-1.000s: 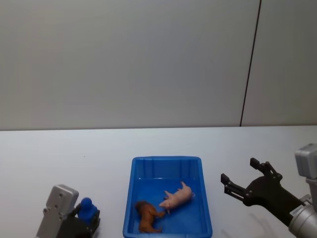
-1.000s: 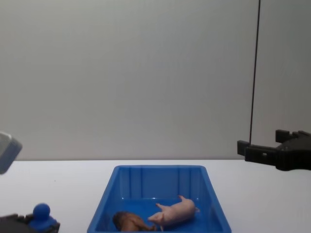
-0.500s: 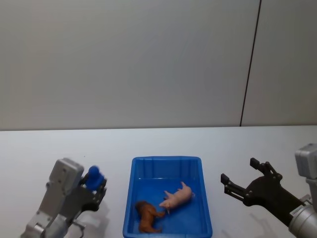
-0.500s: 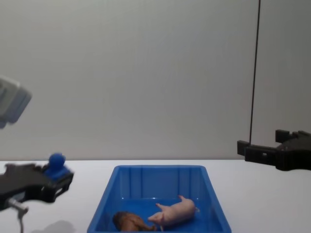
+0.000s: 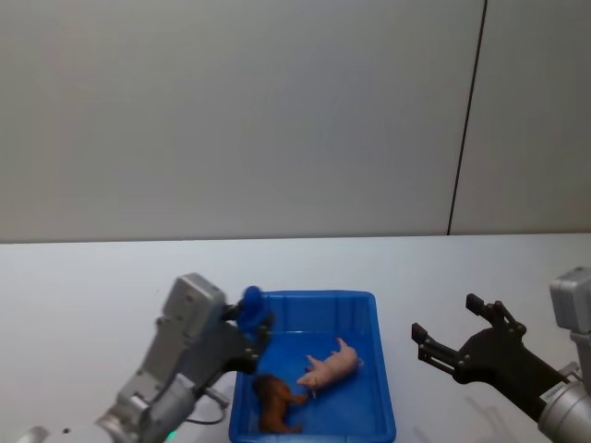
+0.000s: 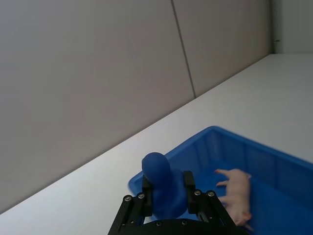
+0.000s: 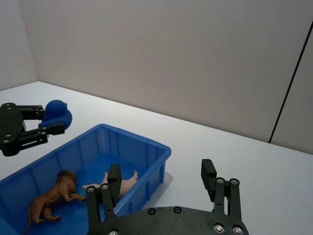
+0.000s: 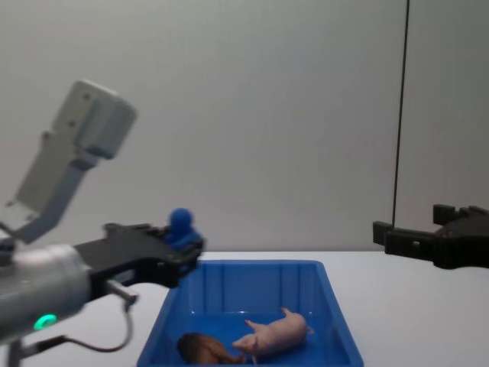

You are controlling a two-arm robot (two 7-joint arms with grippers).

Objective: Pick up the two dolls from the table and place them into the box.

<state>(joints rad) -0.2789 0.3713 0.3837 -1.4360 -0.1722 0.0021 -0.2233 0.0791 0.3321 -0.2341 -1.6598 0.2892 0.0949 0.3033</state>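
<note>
Pig [image 5: 331,365] and shaggy animal [image 5: 274,400] side by side in box [image 5: 369,305], pig rightward

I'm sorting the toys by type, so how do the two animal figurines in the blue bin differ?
The pig is pale pink and smooth; the brown animal is reddish-brown and shaggy. The pig lies toward the middle of the blue bin, while the brown animal lies in the near left corner. The brown animal looks slightly longer. Both lie on their sides on the bin floor, close together, and neither is held by a gripper.
</note>
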